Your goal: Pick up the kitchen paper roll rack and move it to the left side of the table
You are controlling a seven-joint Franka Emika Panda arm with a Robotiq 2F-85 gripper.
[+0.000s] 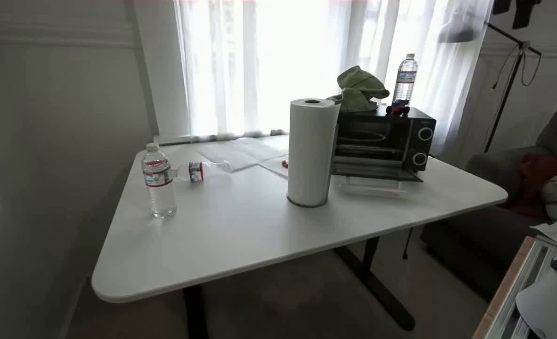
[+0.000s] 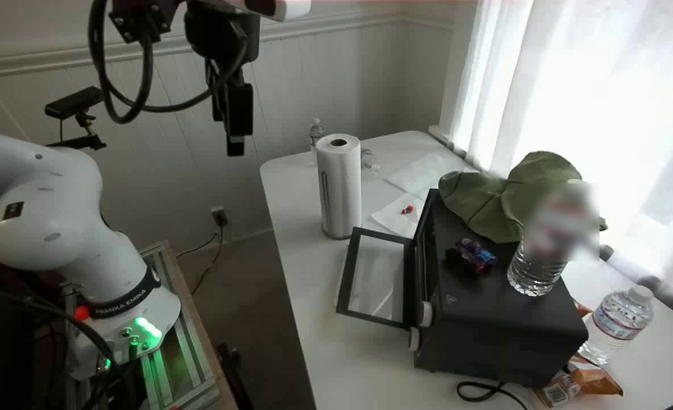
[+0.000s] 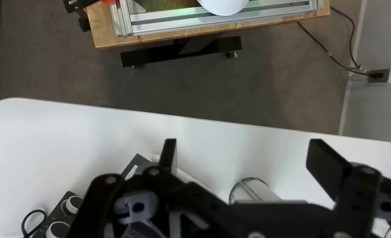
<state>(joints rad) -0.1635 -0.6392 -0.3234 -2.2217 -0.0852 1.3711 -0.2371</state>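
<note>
Your black two-fingered tool (image 3: 243, 150) hangs in the air, its fingers (image 3: 326, 165) spread wide apart. In the wrist view, partly covered by the tool's own body, you see the round foot of the tall white paper towel roll on its thin metal stand (image 3: 256, 193). In both exterior views you find that roll upright on the large white bench with rounded corners (image 1: 241, 226), and your tool is well clear of it. Near the roll sits a black box-shaped toaster oven (image 2: 501, 347), its glass door (image 2: 376, 279) lowered toward the bench. On top of the oven you have a crumpled green cloth (image 2: 513, 193), a small red-and-blue toy car (image 2: 473, 256) and an upright clear plastic water bottle (image 1: 405, 84), whose upper part is blurred in an exterior view. Beside the oven, a second clear plastic bottle (image 2: 615, 327) stands on the bench near an orange snack packet (image 2: 593, 380). Toward the bench's opposite end, a third clear plastic bottle (image 1: 160, 195) stands upright, and a fourth clear bottle (image 1: 208, 171) lies on its side close by. White paper sheets (image 1: 245, 153) lie flat toward the curtained window (image 1: 288, 66), one bearing a small red object (image 2: 408, 210) too small for you to make out. Your white jointed robot arm (image 2: 46, 210) rises from a wood-edged metal frame (image 3: 182, 25) apart from the bench.
</note>
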